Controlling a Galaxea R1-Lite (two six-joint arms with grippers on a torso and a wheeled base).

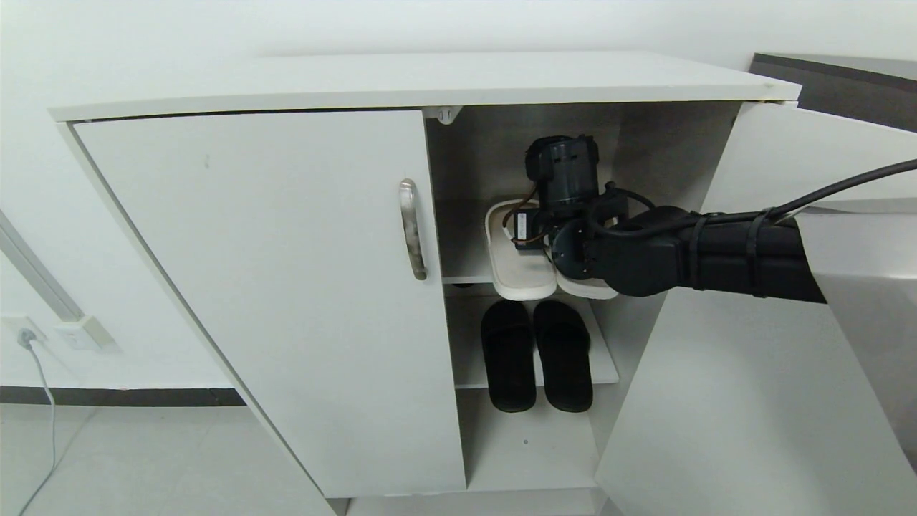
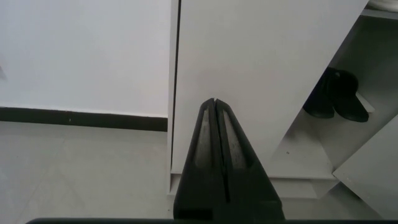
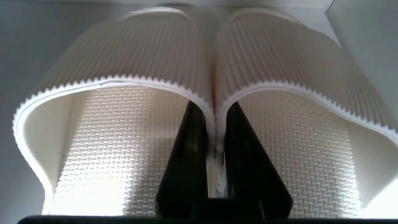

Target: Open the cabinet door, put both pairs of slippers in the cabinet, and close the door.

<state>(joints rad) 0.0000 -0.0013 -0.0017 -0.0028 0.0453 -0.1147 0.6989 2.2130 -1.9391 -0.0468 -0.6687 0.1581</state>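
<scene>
White slippers [image 3: 124, 74] in R pincer [image 3: 216, 117]

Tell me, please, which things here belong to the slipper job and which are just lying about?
Job: cabinet, its open door, white slippers pinched in the right gripper, black slippers on the shelf below.
Lying about: wall socket, cable, shut left gripper.

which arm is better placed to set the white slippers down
Right. The right gripper is shut on the white slippers at the upper shelf; the left gripper hangs shut and empty outside the closed door.
</scene>
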